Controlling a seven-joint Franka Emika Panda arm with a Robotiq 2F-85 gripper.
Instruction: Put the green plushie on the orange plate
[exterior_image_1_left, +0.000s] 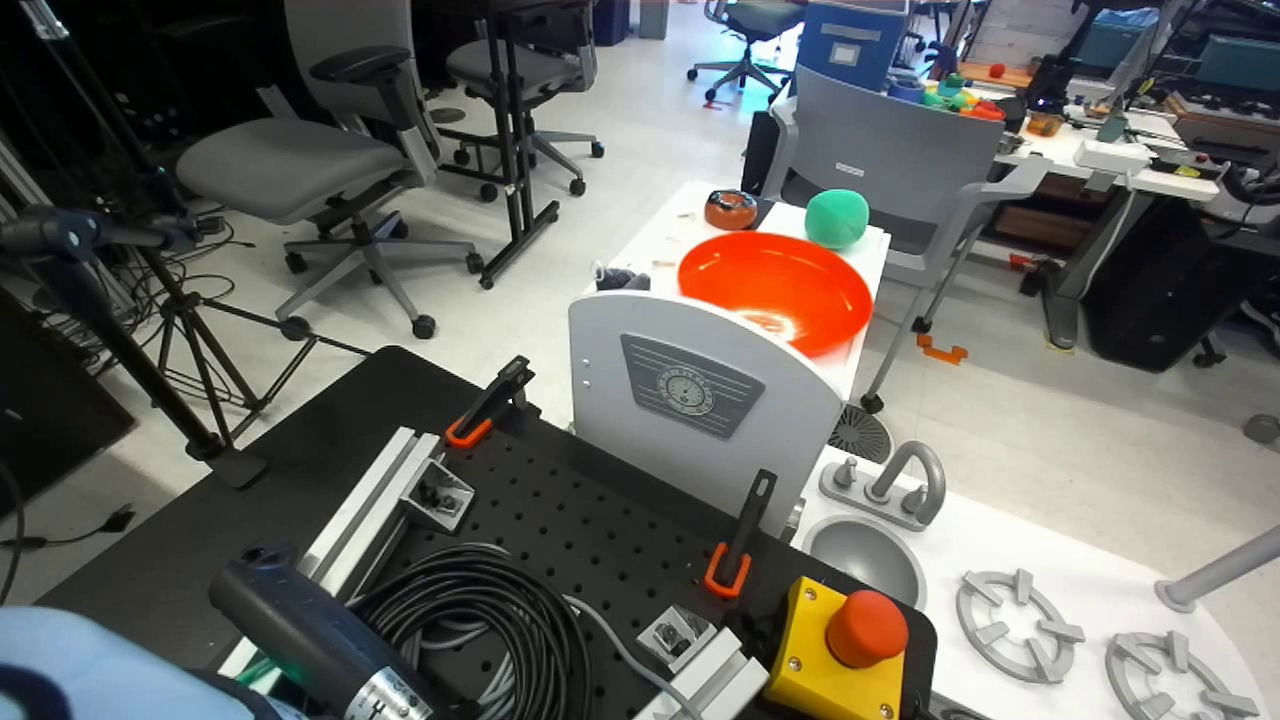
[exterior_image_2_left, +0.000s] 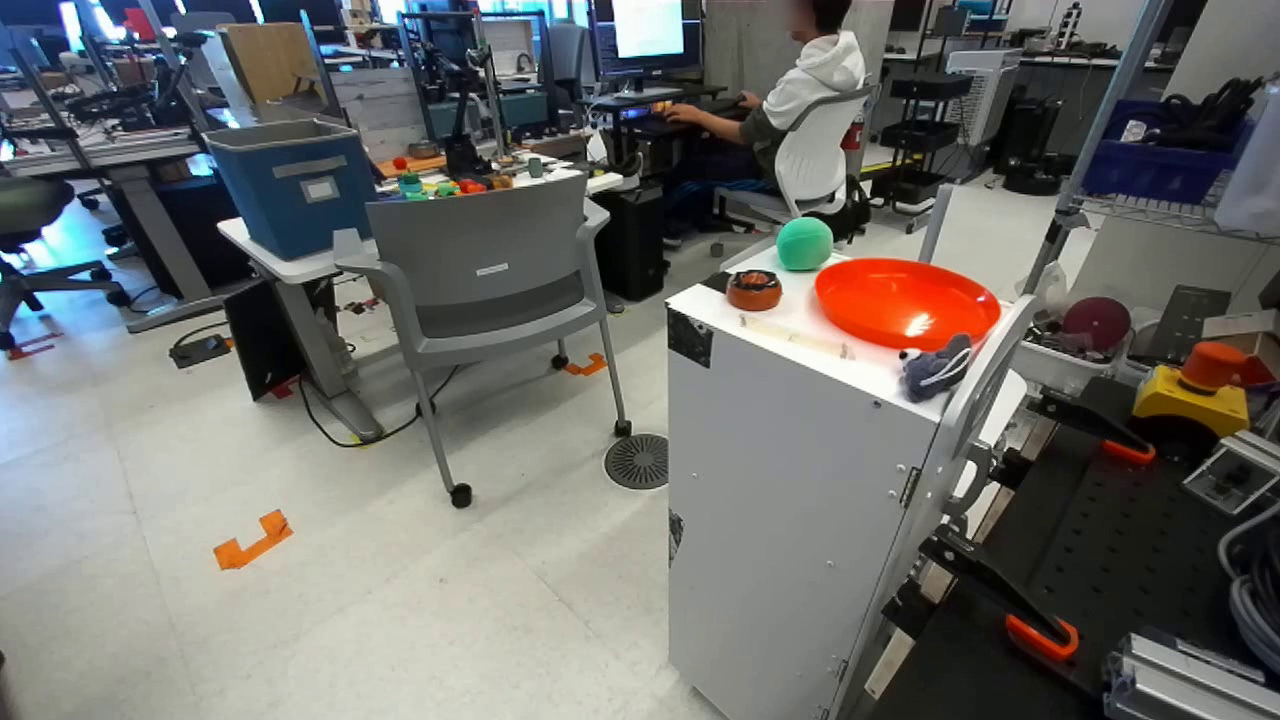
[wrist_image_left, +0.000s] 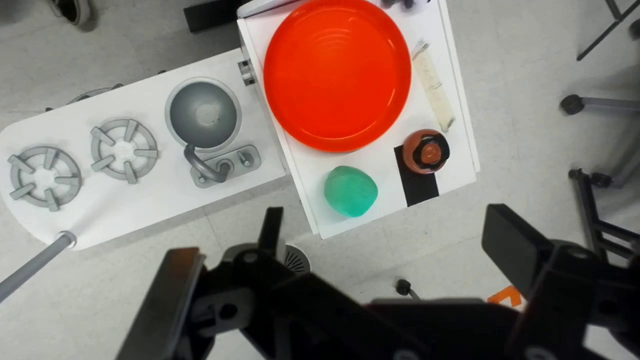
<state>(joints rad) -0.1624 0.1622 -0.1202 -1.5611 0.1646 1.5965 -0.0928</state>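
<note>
Green plushie lies at six o'clock from the orange plate in the wrist view, end effector spread wide.

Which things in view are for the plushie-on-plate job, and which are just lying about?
For the job:
green plushie
orange plate
jaws, open

Just lying about:
brown-and-black round object
dark gray soft thing
cream strip
coiled cables
</note>
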